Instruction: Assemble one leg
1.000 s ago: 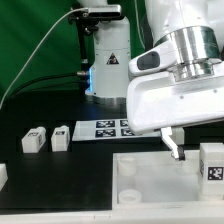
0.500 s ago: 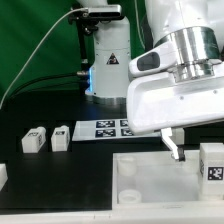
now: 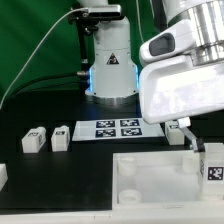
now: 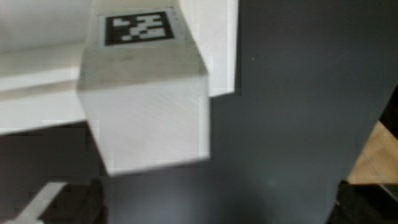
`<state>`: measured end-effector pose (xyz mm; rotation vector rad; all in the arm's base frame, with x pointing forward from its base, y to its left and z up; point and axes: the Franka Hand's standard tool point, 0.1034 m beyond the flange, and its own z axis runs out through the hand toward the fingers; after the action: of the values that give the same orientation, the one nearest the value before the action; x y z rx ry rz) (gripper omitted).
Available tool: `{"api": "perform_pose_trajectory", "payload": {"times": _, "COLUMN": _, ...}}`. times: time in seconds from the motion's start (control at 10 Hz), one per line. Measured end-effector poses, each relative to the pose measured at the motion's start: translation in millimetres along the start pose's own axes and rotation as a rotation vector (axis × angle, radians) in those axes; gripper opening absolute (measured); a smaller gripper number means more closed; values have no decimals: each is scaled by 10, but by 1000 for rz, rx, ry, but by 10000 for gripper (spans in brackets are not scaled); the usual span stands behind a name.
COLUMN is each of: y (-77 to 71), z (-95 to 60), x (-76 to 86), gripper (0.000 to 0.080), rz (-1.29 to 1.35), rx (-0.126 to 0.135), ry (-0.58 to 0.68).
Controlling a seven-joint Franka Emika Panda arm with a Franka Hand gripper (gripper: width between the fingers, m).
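A leg (image 3: 212,165), a white post with a square marker tag, stands upright at the exterior view's right edge, by the right end of the large white tray-like piece (image 3: 150,180). My gripper (image 3: 192,146) hangs just above and to the left of that leg, not touching it. In the wrist view the same leg (image 4: 151,100) fills the middle with its tag showing. The gripper (image 4: 214,205) is open, its dark fingers (image 4: 39,205) wide apart at the picture's edges with nothing between them. Two more legs (image 3: 35,140) (image 3: 62,137) lie at the left.
The marker board (image 3: 112,128) lies in front of the arm's base (image 3: 108,60). Another white part (image 3: 3,175) shows at the left edge. The tray-like piece has round corner sockets (image 3: 128,196). The table top is black.
The arm has moved up and to the exterior view's right, bringing the gripper closer to the upright leg. The parts on the table have not moved.
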<state>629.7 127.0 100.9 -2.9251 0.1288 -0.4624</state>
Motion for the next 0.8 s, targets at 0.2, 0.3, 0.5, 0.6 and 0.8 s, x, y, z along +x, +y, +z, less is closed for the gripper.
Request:
{"api": "perform_pose_trajectory", "payload": {"times": 0.2, "y": 147, "z": 25, "x": -6, "gripper": 649, "rz": 15, "rx": 5, "ry": -175}}
{"api": "perform_pose_trajectory", "payload": {"times": 0.3, "y": 180, "z": 31, "x": -99, "gripper": 649, "rz": 24, "rx": 13, "ry": -291}}
{"api": "perform_pose_trajectory", "payload": {"times": 0.5, "y": 167, "z": 81, "x": -189, "gripper": 649, "rz": 50, "rx": 16, "ry": -410}}
{"api": "perform_pose_trajectory", "payload": {"times": 0.6, "y": 157, "z": 97, "x": -228, "gripper": 649, "rz": 59, "rx": 14, "ry": -419}}
{"api": "perform_pose_trajectory", "payload": {"times": 0.8, "y": 166, "z": 97, "x": -221, "gripper": 649, "rz": 59, "rx": 14, "ry": -416}}
